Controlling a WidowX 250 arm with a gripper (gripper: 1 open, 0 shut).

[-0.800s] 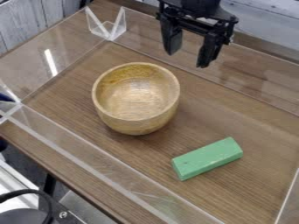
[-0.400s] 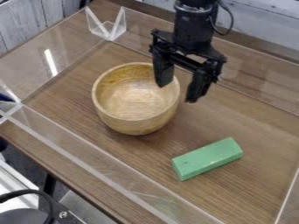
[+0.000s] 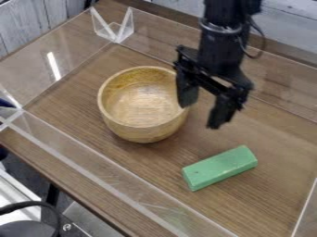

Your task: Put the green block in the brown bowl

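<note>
The green block (image 3: 221,168) is a flat green bar lying on the wooden table at the lower right. The brown bowl (image 3: 145,103) stands left of centre, round, light wood, with nothing inside it. My black gripper (image 3: 206,105) hangs pointing down just right of the bowl's rim, above and up-left of the block. Its two fingers (image 3: 223,109) stand wide apart and hold nothing.
Clear acrylic walls ring the wooden table (image 3: 87,56); a clear corner bracket (image 3: 111,26) sits at the back left. The front wall edge (image 3: 74,148) runs diagonally along the near side.
The gripper has come from the back of the table toward the front and right and has sunk lower, ending beside the bowl nearer the block. Its jaws stayed open.
</note>
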